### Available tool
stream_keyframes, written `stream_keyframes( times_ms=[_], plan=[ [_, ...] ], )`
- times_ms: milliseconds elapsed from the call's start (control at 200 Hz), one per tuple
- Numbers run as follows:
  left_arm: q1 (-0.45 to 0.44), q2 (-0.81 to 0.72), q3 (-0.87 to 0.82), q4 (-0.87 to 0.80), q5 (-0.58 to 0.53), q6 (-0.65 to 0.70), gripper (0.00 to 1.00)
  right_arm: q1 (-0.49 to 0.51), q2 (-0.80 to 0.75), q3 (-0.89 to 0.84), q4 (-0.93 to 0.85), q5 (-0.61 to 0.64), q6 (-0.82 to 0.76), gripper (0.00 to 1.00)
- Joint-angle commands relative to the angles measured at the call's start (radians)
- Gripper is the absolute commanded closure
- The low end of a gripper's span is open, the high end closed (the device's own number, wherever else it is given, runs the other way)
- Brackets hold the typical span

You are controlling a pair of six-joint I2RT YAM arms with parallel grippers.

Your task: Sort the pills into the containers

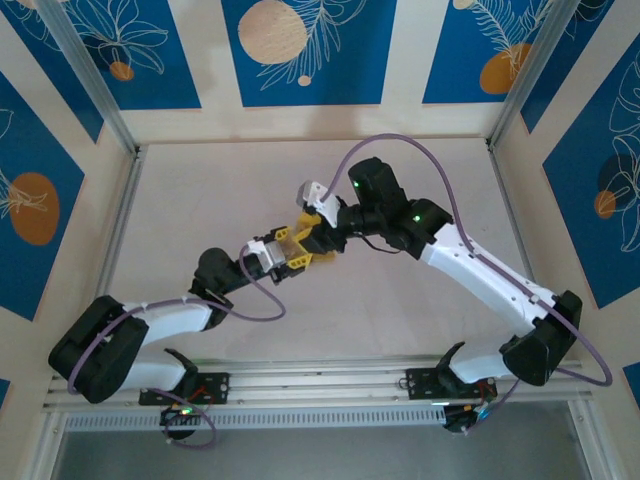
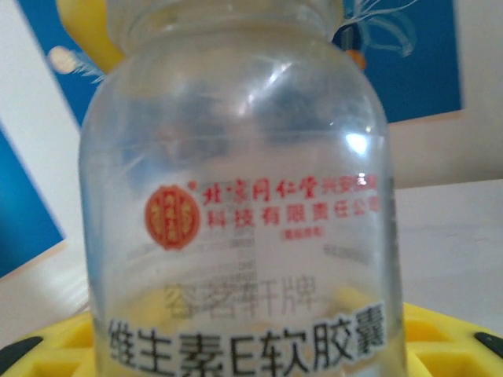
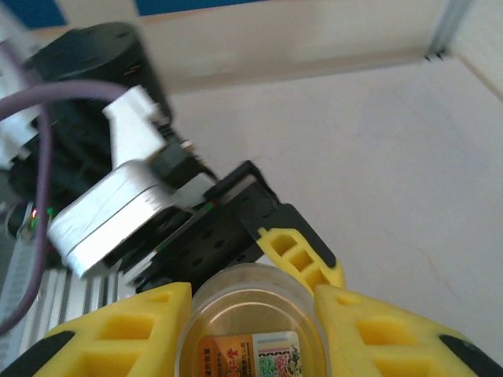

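Clear bottle [image 2: 236, 220] with red and black print hangs over the middle of the worktop [image 1: 200, 190], and the yellowish blur low inside it is just your yellow jaws showing through. Your left jaws pinch its body; your right jaws are pressed onto its top. With both arms locked on one bottle, any mismatched twist or pull could wrench it loose and scatter pills across the worktop.

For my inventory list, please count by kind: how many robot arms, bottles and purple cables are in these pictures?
Robot arms: 2, the left arm and the right arm
Clear bottle: 1
Purple cables: 2, one on the left, one on the right
Total: 5
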Motion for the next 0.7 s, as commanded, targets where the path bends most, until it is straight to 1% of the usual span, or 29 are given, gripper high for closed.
stream_keyframes(
  times_ms=[0, 50, 115, 155, 160, 190, 440, 585, 695],
  plan=[
    [-0.004, 0.026, 0.015, 0.184, 0.172, -0.067, 1.00, 0.018, 0.011, -0.007, -0.199, -0.153, -0.266, 0.76],
    [-0.005, 0.028, 0.026, 0.178, 0.201, -0.084, 1.00, 0.012, 0.018, 0.014, -0.219, -0.147, -0.276, 0.74],
    [-0.005, 0.034, 0.031, 0.184, 0.224, -0.103, 1.00, 0.009, 0.024, 0.036, -0.231, -0.146, -0.281, 0.70],
    [-0.004, 0.037, 0.036, 0.184, 0.232, -0.111, 1.00, 0.009, 0.026, 0.044, -0.234, -0.146, -0.281, 0.64],
    [-0.005, 0.037, 0.036, 0.184, 0.232, -0.111, 1.00, 0.009, 0.026, 0.045, -0.234, -0.146, -0.282, 0.62],
    [-0.004, 0.040, 0.038, 0.185, 0.238, -0.116, 1.00, 0.009, 0.024, 0.051, -0.233, -0.147, -0.281, 0.58],
    [-0.005, 0.056, 0.041, 0.182, 0.249, -0.127, 1.00, 0.005, 0.006, 0.052, -0.199, -0.100, -0.246, 0.32],
    [-0.004, 0.073, 0.044, 0.182, 0.253, -0.132, 1.00, 0.005, -0.020, 0.058, -0.185, -0.062, -0.216, 0.24],
    [-0.004, 0.078, 0.038, 0.183, 0.195, -0.113, 1.00, -0.004, -0.062, 0.050, -0.161, -0.048, -0.180, 0.21]
  ],
)
